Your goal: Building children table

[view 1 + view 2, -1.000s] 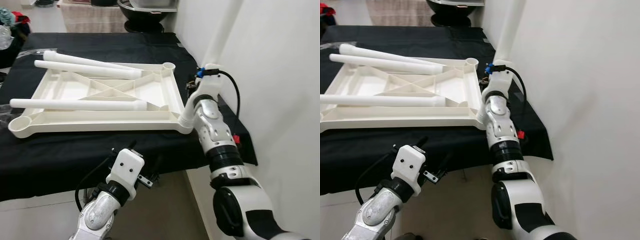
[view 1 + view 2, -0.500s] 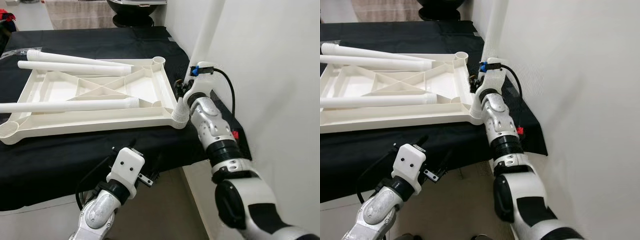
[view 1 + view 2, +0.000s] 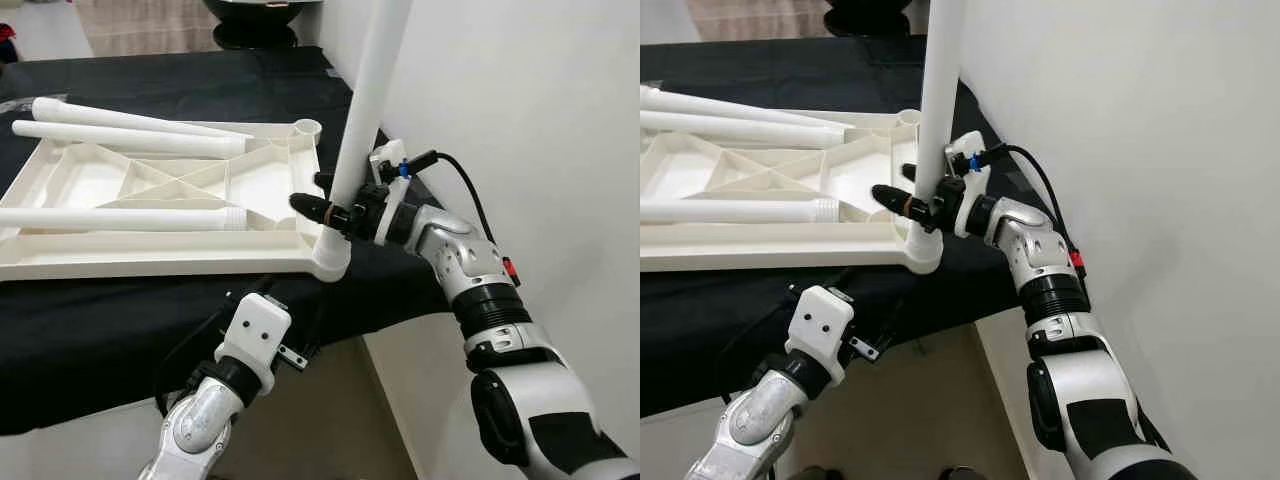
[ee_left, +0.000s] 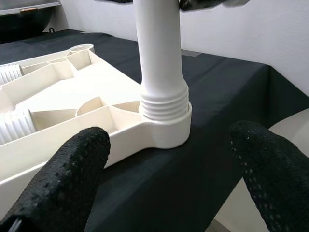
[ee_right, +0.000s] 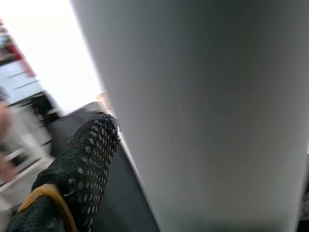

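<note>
Right gripper (image 3: 335, 208) now reaches in sideways, its fingers clamped around the upright leg (image 3: 362, 95), where before the arm rose beside it.
The white tabletop (image 3: 160, 215) lies upside down on the black cloth (image 3: 120, 320); the leg's ribbed end sits in the near right corner socket (image 4: 166, 128). Left gripper (image 4: 169, 159) is held level, spread apart, above table height at the near edge.

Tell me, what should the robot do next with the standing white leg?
Probably keep twisting it down: the right gripper holds the upright white plastic table leg, whose threads still show above the corner socket of the white upturned tabletop.
</note>
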You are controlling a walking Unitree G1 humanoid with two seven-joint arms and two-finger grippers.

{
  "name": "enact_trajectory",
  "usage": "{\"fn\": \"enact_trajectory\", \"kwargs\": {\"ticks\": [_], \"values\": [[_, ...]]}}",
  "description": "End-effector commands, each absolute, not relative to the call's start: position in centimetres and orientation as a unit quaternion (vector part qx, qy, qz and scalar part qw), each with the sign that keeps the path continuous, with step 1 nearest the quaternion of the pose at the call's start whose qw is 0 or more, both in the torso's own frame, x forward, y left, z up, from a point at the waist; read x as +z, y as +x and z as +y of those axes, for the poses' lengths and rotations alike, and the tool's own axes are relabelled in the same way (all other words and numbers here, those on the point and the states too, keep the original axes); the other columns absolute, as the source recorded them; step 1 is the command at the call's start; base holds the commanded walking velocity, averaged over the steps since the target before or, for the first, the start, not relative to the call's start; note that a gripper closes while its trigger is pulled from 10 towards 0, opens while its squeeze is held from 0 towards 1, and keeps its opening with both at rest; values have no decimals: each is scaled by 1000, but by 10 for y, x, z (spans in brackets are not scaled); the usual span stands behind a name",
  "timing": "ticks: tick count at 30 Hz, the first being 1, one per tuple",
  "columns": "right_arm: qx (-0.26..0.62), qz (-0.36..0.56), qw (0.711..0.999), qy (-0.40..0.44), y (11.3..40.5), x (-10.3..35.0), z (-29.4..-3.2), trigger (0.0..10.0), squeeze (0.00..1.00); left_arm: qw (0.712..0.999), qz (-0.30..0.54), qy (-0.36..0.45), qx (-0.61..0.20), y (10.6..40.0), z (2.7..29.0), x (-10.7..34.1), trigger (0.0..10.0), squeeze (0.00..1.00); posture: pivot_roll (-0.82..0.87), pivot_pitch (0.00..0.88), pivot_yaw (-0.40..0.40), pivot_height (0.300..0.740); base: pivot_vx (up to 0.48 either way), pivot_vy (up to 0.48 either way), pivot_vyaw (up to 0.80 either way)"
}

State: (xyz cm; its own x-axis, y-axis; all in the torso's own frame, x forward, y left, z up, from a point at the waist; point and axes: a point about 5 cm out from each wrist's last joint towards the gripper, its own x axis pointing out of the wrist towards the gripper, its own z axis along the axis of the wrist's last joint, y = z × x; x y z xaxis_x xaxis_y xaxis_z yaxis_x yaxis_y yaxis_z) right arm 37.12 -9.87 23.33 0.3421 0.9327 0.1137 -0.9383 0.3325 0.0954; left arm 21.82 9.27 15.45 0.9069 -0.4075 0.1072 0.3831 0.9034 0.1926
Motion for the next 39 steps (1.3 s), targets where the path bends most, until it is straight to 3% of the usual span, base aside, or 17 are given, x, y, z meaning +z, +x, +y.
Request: {"fn": "enact_trajectory", "kwargs": {"ticks": [1,5,6,7,8,18,19,21,23,25,26,28,30,33,34,38,39], "values": [[607,-37,791,67,369,246,-92,10000,0,973,-64,90,-205,216,93,150,10000,0,73,120,-112,740,0,0,0],[616,-38,784,59,371,248,-89,10000,0,972,-63,90,-206,215,92,149,10000,0,74,120,-111,740,0,0,0],[617,-37,784,58,372,248,-86,5529,0,972,-63,91,-209,215,91,149,10000,0,79,112,-113,740,0,0,0],[617,-37,784,58,372,248,-86,5529,0,972,-63,91,-209,215,91,149,10000,0,79,112,-113,740,0,0,0],[620,-39,781,59,371,248,-83,0,0,971,-63,91,-212,214,90,148,10000,0,83,106,-113,740,0,0,0],[585,-51,808,57,375,244,-83,0,0,971,-64,93,-212,214,90,148,10000,0,92,89,-114,740,0,0,0],[530,-55,845,52,382,243,-87,0,0,971,-64,94,-212,214,90,148,10000,0,92,85,-112,740,0,0,0],[501,-56,863,49,386,242,-89,0,0,971,-65,94,-212,214,90,148,10000,0,92,85,-112,740,0,0,0],[394,-48,917,38,398,239,-95,0,0,970,-66,94,-212,214,90,148,10000,0,91,83,-110,740,0,0,0],[370,-45,927,35,400,239,-96,0,0,970,-66,94,-212,214,90,148,10000,0,91,83,-110,740,0,0,0],[270,-28,962,16,407,233,-108,0,0,970,-66,95,-212,215,90,148,10000,0,88,84,-105,740,0,0,0],[104,-1,995,1,414,223,-130,0,0,970,-67,95,-214,215,90,148,10000,0,86,84,-102,740,0,0,0],[16,18,1000,8,415,218,-143,0,0,970,-67,95,-215,215,89,148,10000,0,86,84,-102,740,0,0,0],[-22,27,999,7,413,215,-144,0,0,970,-67,94,-216,215,89,148,10000,0,85,84,-97,740,0,0,0],[-72,32,997,5,409,212,-137,0,0,969,-68,94,-217,216,88,149,10000,0,84,86,-101,740,0,0,0],[-87,33,995,31,406,212,-116,0,0,969,-68,92,-218,215,88,148,10000,0,86,88,-104,740,0,0,0],[-65,25,996,50,407,215,-107,10000,0,969,-67,91,-218,215,87,148,10000,0,86,88,-104,740,0,0,0]]}}
